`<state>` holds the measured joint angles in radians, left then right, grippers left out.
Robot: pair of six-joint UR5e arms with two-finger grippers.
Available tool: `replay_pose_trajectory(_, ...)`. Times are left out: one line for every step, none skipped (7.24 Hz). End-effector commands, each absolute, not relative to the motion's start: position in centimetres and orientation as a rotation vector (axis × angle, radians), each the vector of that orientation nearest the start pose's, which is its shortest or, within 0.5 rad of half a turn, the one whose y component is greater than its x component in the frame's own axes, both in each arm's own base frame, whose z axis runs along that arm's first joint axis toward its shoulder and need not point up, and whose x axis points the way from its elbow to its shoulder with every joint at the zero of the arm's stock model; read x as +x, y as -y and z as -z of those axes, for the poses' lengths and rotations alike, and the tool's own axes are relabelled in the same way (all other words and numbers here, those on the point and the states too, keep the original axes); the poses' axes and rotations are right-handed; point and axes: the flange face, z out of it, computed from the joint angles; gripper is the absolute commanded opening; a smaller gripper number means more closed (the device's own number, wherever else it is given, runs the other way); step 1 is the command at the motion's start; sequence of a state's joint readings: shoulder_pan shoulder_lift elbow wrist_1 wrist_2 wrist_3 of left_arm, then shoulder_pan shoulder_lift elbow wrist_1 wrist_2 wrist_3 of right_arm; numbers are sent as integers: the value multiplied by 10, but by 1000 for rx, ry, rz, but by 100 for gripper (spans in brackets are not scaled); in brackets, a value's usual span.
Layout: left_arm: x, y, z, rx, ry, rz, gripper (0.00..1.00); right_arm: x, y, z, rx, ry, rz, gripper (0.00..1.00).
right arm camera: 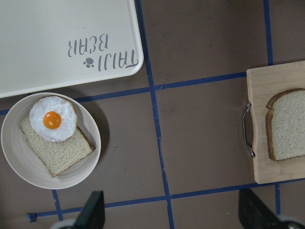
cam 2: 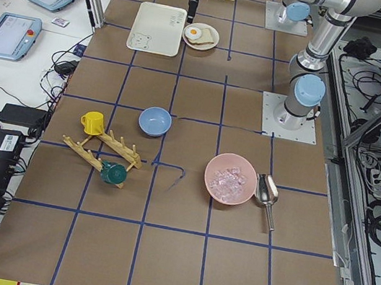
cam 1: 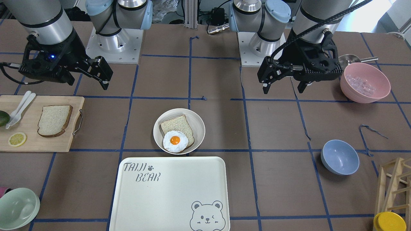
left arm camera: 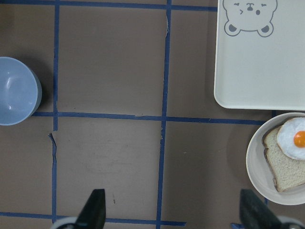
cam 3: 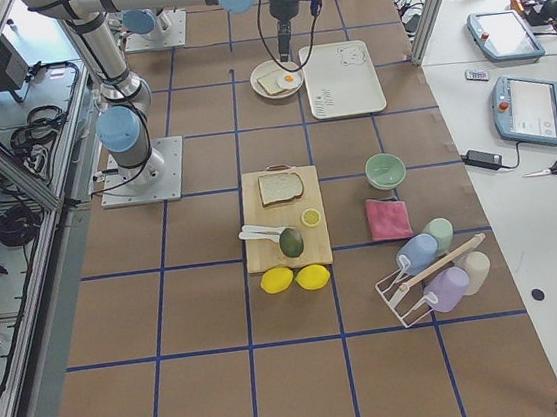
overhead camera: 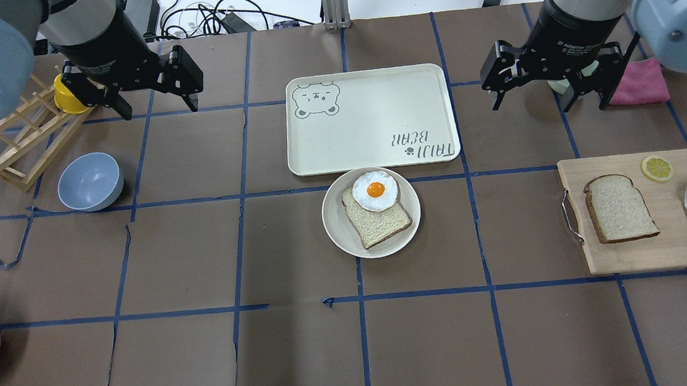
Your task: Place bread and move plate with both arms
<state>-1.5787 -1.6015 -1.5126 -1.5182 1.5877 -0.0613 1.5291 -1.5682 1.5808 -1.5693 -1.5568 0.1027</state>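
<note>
Scene: two arms poised above a brown papered surface, breakfast things laid out below.
Bread: the plain slice (overhead camera: 620,208) lies flat on the wooden cutting board (overhead camera: 617,258) on the robot's right, well apart from the plate, with nothing touching it.
Plate: the cream plate (overhead camera: 335,231) sits mid-surface, just beside the near long edge of the bear-printed tray (overhead camera: 376,144) and not on it. It carries an egg-topped slice (overhead camera: 383,226).
Left arm: the left arm (overhead camera: 94,35) hangs high over the robot's left half, near the wooden rack (overhead camera: 9,146). Its jaws are spread wide with nothing between them, and its wrist view shows bare surface under them.
Right arm: the right arm (overhead camera: 575,10) hovers beyond the far edge of the board, not over the bread. Its jaws are likewise parted and empty.
Done so far: nothing, by the look of it. Neither the bread nor the plate is gripped.
Left to do: both parts of the task. The bread has to be lifted off the board and, most likely, set on the plate over the egg. Then the plate has to be shifted by both arms together, perhaps onto the tray, though the pictures mark no target.
Likely first mover: the right arm, being the one nearer the bread.
</note>
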Motion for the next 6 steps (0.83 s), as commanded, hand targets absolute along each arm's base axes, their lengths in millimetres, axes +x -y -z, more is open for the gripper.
replay_pose_trajectory(-136,511,-507,-85,-3124,126,100,114,494,-484,228,-3118,-27,100)
replay_pose_trajectory(-136,511,-507,-85,-3124,126,100,114,493,-484,228,-3118,-32,100)
replay_pose_trajectory(-136,511,-507,-83,-3124,126,100,114,495,-482,223,-3119,-32,100)
replay_pose_trajectory(-136,511,-507,-83,-3124,126,100,114,495,-481,211,-3123,-39,100)
replay_pose_trajectory(-136,512,-507,-85,-3124,128,100,114,495,-481,207,-3127,-39,100)
replay_pose_trajectory(-136,511,-507,-83,-3124,126,100,113,496,-480,209,-3130,-43,100)
